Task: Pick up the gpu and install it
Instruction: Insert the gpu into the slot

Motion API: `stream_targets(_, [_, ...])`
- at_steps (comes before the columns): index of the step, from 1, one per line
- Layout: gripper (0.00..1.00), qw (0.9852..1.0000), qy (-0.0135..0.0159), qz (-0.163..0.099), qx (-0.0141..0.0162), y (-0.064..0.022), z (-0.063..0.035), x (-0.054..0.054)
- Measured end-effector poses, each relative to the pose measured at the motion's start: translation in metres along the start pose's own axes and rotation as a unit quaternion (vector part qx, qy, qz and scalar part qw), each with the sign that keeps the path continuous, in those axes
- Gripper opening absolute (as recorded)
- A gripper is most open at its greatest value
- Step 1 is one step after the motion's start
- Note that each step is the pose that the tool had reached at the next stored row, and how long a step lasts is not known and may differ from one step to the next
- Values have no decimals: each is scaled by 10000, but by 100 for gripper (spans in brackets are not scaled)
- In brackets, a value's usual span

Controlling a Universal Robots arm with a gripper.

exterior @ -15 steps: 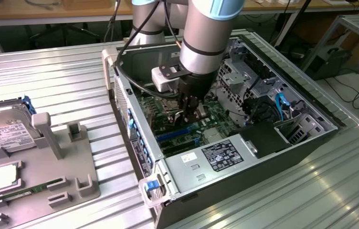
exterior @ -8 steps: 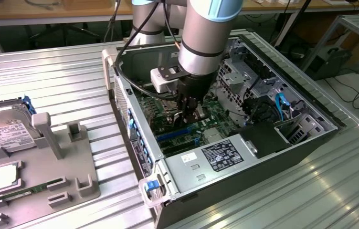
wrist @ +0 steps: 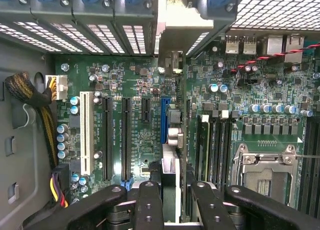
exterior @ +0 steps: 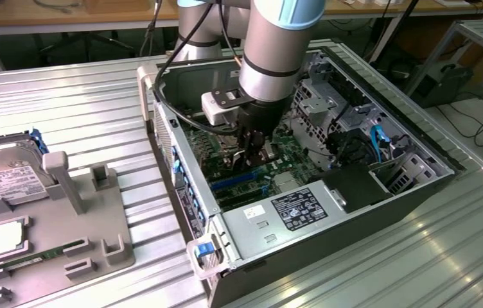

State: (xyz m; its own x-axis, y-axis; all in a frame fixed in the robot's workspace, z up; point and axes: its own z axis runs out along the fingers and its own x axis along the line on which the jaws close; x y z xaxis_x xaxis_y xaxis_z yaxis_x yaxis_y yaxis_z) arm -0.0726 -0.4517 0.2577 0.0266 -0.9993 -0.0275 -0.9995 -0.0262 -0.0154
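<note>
The exterior view shows the whole case point(exterior: 421, 192) lying open on the table, with the arm reaching down into it at frame centre and a parts tray point(exterior: 105, 250) at lower left. The wrist view looks down onto the motherboard point(wrist: 125, 80). There the gripper point(wrist: 176, 192) is clamped on the gpu point(wrist: 171, 165), a thin card seen edge-on with its silver bracket at the far end, just over the blue slot point(wrist: 164, 120).
</note>
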Motion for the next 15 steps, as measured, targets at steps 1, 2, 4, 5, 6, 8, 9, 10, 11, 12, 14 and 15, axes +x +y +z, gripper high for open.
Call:
stream_targets(1, [27,10000,0,1,0,5,2,0])
stream_targets(2, [27,10000,0,1,-1,7,4,0])
stream_targets(4, [27,10000,0,8,-6,8,14,1])
stream_targets(5, [27,10000,0,10,-8,8,17,5])
stream_targets(6, [27,10000,0,11,-10,8,17,8])
stream_targets(8, [27,10000,0,11,-13,8,18,11])
stream_targets(9, [27,10000,0,11,-13,8,19,11])
stream_targets(10, [27,10000,0,11,-13,8,19,11])
stream_targets(11, [27,10000,-1,11,-12,8,18,11])
stream_targets(12, [27,10000,-1,11,-12,8,18,12])
stream_targets(14, [27,10000,-1,13,-12,8,17,11])
stream_targets(15, [27,10000,0,16,-12,7,17,11])
